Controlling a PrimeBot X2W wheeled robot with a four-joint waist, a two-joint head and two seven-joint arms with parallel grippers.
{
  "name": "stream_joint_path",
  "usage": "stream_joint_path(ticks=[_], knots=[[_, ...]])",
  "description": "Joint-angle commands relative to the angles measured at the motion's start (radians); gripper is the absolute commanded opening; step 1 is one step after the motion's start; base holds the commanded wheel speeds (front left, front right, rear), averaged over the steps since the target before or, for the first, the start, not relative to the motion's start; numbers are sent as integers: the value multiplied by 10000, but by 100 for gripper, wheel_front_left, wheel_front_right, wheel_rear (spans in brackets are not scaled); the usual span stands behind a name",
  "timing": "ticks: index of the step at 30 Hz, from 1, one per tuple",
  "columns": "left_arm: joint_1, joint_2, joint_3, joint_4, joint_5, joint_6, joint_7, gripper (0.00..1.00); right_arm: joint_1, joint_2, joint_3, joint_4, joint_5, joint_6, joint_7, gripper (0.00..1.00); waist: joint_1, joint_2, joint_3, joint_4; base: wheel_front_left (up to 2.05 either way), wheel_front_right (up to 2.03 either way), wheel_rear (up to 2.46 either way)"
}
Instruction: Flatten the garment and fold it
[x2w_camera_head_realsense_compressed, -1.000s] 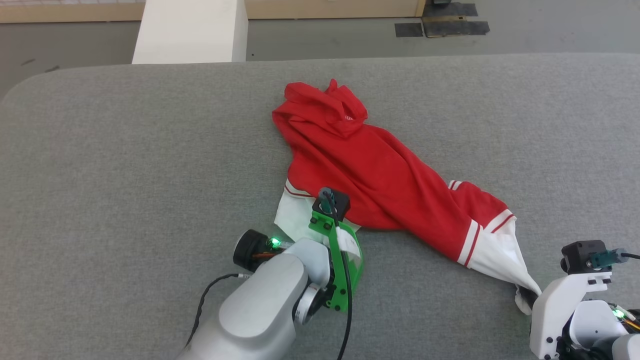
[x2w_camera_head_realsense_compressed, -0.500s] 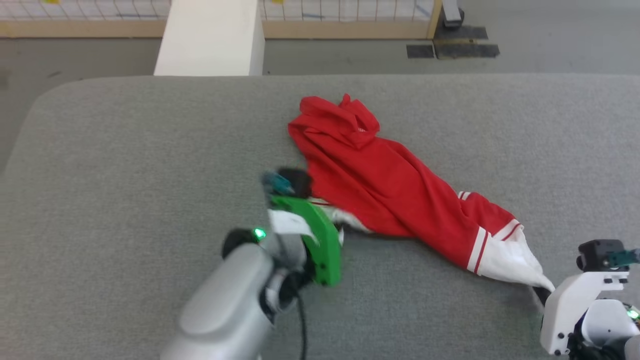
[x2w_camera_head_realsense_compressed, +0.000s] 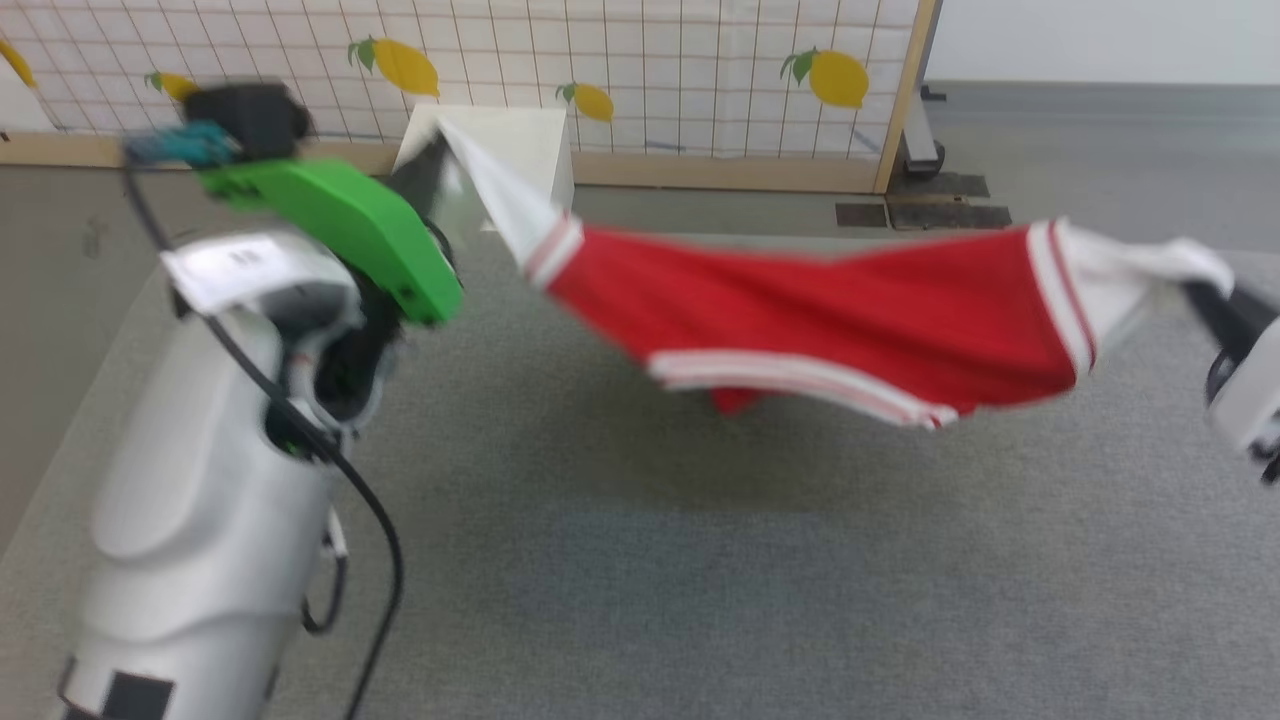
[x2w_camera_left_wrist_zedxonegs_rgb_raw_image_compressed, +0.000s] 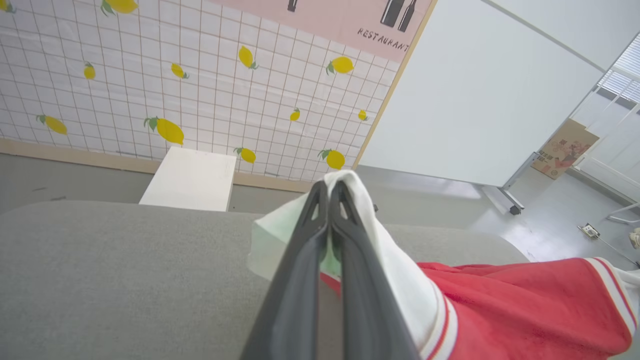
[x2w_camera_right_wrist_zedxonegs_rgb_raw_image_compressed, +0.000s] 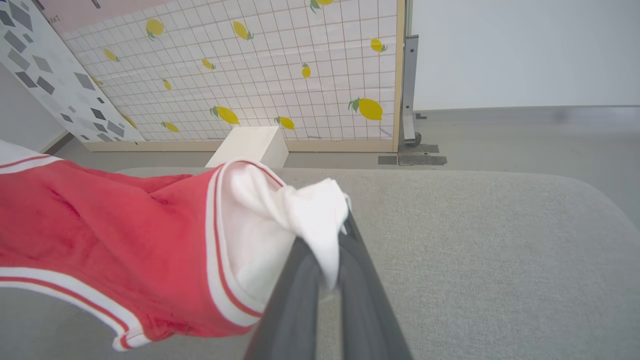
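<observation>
The garment (x2w_camera_head_realsense_compressed: 830, 315), a red jersey with white sleeves and red-and-white striped edges, hangs stretched in the air between my two grippers above the grey table (x2w_camera_head_realsense_compressed: 700, 560). My left gripper (x2w_camera_head_realsense_compressed: 435, 150) is shut on one white sleeve at the upper left of the head view; the left wrist view shows its fingers (x2w_camera_left_wrist_zedxonegs_rgb_raw_image_compressed: 327, 192) pinching white cloth of the garment (x2w_camera_left_wrist_zedxonegs_rgb_raw_image_compressed: 520, 305). My right gripper (x2w_camera_head_realsense_compressed: 1195, 285) is shut on the other white sleeve at the right edge. In the right wrist view the white cloth bunches over the fingertips (x2w_camera_right_wrist_zedxonegs_rgb_raw_image_compressed: 327, 245) of that gripper, the garment (x2w_camera_right_wrist_zedxonegs_rgb_raw_image_compressed: 110, 225) spreading left. The printed word "RESTAURANT" is visible in the left wrist view.
A white box (x2w_camera_head_realsense_compressed: 510, 150) stands on the floor beyond the table's far edge. Behind it is a tiled partition (x2w_camera_head_realsense_compressed: 650, 60) with lemon prints on a wooden base. My left forearm (x2w_camera_head_realsense_compressed: 210, 480) rises at the lower left.
My left gripper closed on the white sleeve and both arms lifted the garment off the table, stretching it between them. The head camera has tilted up, showing the partition.
</observation>
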Motion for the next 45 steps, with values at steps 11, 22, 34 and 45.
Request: stream_joint_path(ticks=[11, 22, 34, 45], knots=[[-2221, 609, 973, 63, 633, 237, -1102, 0, -3548, 53, -624, 606, 828, -15, -408, 0, 0, 0, -348, -169, 0, 0, 0], [-4002, 820, 498, 1284, 1127, -139, -930, 0, -6088, -77, -384, 2023, 95, -15, -540, 0, 0, 0, 1250, -364, 0, 0, 0], [-7816, 823, -18, 2806, 2789, 338, -1660, 0, -10795, 188, 368, 4941, -1440, -15, -2454, 0, 0, 0, 4180, -833, 0, 0, 0], [-7665, 254, 187, 3991, 2340, 33, -3075, 0, -10784, -330, 535, 6270, -1118, -15, -3557, 0, 0, 0, 4760, -242, 0, 0, 0]])
